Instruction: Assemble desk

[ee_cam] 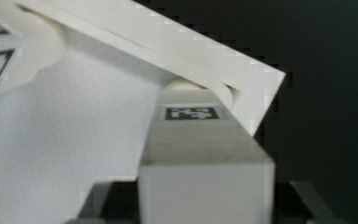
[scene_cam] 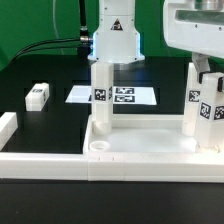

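Observation:
The white tray-like desk tabletop [scene_cam: 140,150] lies near the front border rail, with a round corner socket [scene_cam: 98,146] showing. One tagged white leg [scene_cam: 101,95] stands upright at its left corner in the exterior view, and another [scene_cam: 192,100] at its right. My gripper [scene_cam: 207,72] comes down from the upper right and is shut on a third tagged leg [scene_cam: 213,112], held upright at the tabletop's right end. In the wrist view this leg [ee_cam: 202,160] fills the gap between my dark fingers [ee_cam: 108,203], beside a tabletop edge [ee_cam: 176,55]. My gripper [ee_cam: 202,200] grips it.
A loose tagged leg [scene_cam: 37,95] lies on the black table at the exterior view's left. The marker board [scene_cam: 125,96] lies flat behind the tabletop. White border rails run along the left [scene_cam: 8,128] and front [scene_cam: 60,165]. The robot base [scene_cam: 115,35] stands at the back.

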### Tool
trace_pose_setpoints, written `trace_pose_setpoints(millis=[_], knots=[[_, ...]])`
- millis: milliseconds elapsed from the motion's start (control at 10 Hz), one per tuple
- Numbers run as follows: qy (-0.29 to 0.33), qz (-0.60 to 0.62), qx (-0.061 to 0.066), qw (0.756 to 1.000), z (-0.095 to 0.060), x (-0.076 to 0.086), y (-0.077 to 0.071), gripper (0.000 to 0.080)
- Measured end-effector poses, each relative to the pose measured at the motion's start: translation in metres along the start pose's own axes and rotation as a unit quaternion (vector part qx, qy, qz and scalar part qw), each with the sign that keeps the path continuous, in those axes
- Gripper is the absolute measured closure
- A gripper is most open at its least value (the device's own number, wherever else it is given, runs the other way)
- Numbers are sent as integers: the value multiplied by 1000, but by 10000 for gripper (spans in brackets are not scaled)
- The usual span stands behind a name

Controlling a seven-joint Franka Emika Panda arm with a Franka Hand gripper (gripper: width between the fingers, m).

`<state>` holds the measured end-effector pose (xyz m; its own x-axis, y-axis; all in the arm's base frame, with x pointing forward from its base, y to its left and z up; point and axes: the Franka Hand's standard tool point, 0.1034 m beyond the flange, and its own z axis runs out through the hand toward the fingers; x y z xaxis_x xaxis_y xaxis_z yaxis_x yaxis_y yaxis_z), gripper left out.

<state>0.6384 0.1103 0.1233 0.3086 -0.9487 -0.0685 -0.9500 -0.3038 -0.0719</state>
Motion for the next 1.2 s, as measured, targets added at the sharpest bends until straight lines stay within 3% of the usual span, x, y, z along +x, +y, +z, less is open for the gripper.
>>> trace_pose_setpoints(millis=[300, 400, 500, 900, 1200], knots=[[0, 10, 0, 1000, 0, 0, 0, 487], [1, -9, 0, 1000, 0, 0, 0, 267], [2, -43, -1, 999, 1, -2, 0, 187], [5, -237, -4, 972, 1, -5, 0, 152], [5, -350, -4, 937, 1, -4, 0, 150]])
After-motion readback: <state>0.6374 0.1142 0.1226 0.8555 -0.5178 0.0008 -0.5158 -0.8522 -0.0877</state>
